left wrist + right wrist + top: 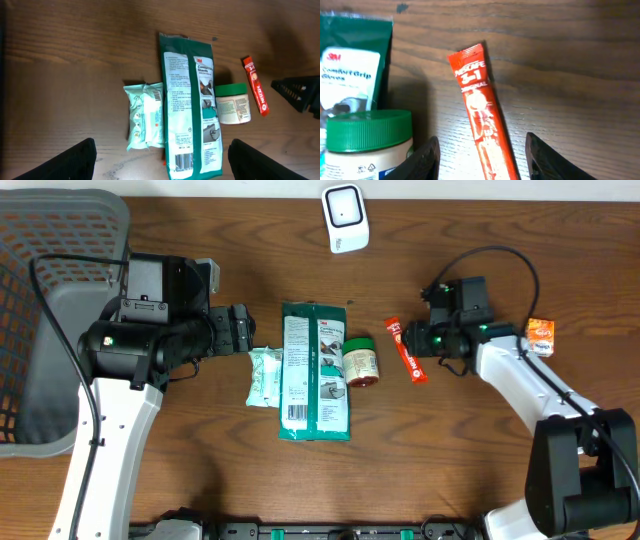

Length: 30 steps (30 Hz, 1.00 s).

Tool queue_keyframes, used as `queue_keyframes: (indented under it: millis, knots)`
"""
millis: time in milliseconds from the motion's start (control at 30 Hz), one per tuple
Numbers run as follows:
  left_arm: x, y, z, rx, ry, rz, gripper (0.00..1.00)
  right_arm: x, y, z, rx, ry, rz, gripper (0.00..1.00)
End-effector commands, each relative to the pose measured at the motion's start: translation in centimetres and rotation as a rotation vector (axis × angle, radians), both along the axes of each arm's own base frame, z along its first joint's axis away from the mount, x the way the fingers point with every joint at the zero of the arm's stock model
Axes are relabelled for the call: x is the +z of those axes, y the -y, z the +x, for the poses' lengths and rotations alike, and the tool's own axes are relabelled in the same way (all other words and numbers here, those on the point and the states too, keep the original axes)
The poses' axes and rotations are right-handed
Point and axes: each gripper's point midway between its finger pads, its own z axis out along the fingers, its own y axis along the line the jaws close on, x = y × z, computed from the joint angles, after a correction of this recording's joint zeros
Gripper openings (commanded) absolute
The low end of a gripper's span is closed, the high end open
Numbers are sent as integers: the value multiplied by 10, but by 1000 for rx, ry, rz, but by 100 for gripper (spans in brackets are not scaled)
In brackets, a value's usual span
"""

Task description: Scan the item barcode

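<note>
Straddling the red Nescafé stick sachet (481, 105) with my right gripper (483, 156), jaws spread clear of it.
Left gripper (167, 161) spread wide near the green plastic glove packet (189, 100).

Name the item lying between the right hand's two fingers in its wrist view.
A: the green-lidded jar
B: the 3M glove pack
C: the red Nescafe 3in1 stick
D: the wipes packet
C: in the right wrist view the red Nescafe 3in1 stick lies on the wood between the spread fingers of the right hand, while the green-lidded jar sits outside them.
</note>
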Motion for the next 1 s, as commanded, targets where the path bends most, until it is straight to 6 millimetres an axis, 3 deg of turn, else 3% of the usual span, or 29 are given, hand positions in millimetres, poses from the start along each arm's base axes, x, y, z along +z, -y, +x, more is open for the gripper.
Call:
queue_keyframes:
  millis: [0, 167, 467, 500, 567, 600, 667, 700, 767, 967]
  knots:
    - [5, -2, 2, 8, 13, 6, 84, -15, -6, -6, 84, 9, -154, 47]
    - [5, -2, 2, 8, 13, 6, 84, -39, -13, -14, 114, -21, -284, 46]
    - [5, -2, 2, 8, 14, 6, 84, -99, 5, -24, 111, -121, -472, 44]
    - [5, -2, 2, 8, 13, 6, 84, -104, 4, -28, 119, -139, -465, 35]
    - [5, -2, 2, 8, 14, 6, 84, -107, 0, -33, 135, -163, -438, 7]
    - [5, -2, 2, 8, 13, 6, 85, -106, -3, -34, 140, -168, -423, 3]
    - [5, -2, 2, 8, 13, 6, 85, -101, -5, -33, 141, -157, -409, 8]
    - [5, -2, 2, 8, 13, 6, 84, -96, -5, -32, 138, -147, -406, 22]
    - [5, -2, 2, 8, 13, 6, 84, -84, -5, -28, 130, -120, -401, 32]
    - [5, -2, 2, 8, 13, 6, 85, -38, -9, -16, 117, -9, -370, 44]
